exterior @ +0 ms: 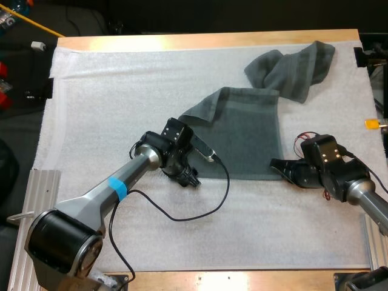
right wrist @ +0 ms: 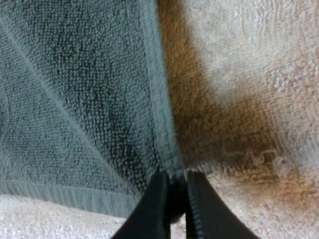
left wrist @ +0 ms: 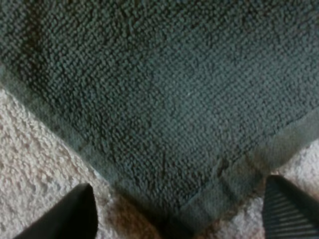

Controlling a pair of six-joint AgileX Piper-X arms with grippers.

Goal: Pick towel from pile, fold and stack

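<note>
A dark grey-green towel point(exterior: 242, 136) lies spread flat on the white mat, its far left corner folded over inward. A second, crumpled towel point(exterior: 294, 66) lies at the back right. My left gripper point(exterior: 191, 178) is low at the flat towel's near left corner. In the left wrist view that gripper point(left wrist: 179, 216) is open, and the towel's corner point(left wrist: 164, 124) lies between its fingers point(left wrist: 70, 214), untouched. My right gripper point(exterior: 277, 165) is at the near right corner. Up close, the right gripper point(right wrist: 174, 196) is shut on the hemmed corner of the towel point(right wrist: 75, 109).
The white mat point(exterior: 121, 91) covers most of the wooden table, with open room on its left half and along its front. A metal rail point(exterior: 42, 194) runs along the table's left edge.
</note>
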